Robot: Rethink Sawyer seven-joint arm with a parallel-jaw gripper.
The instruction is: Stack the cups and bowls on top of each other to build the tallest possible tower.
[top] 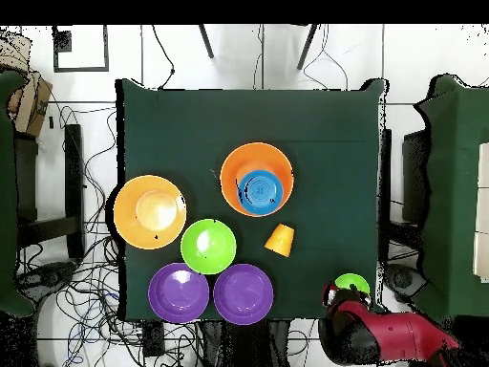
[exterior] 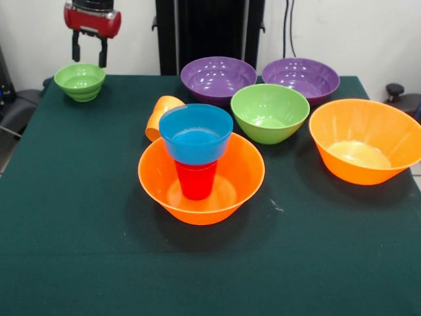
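The tower stands mid-table: a large orange bowl (exterior: 152, 176) holds an upright red cup (exterior: 196, 181), and a blue bowl (exterior: 196, 133) sits on the cup. In the overhead view the orange base (top: 232, 172) shows with the blue bowl (top: 259, 189) inside. The orange cup (exterior: 161, 113) (top: 280, 239) lies on its side behind the tower. My gripper (exterior: 89, 58) (top: 336, 296) is open and empty, just above the small green bowl (exterior: 79, 81) (top: 352, 284) at the table's far corner. Only one blue bowl shows.
Two purple bowls (exterior: 218, 79) (exterior: 300, 79) stand at the far edge. A medium green bowl (exterior: 270, 112) stands before them. The second large orange bowl (exterior: 365, 141) stands at the right. All stand on the green table (exterior: 79, 230).
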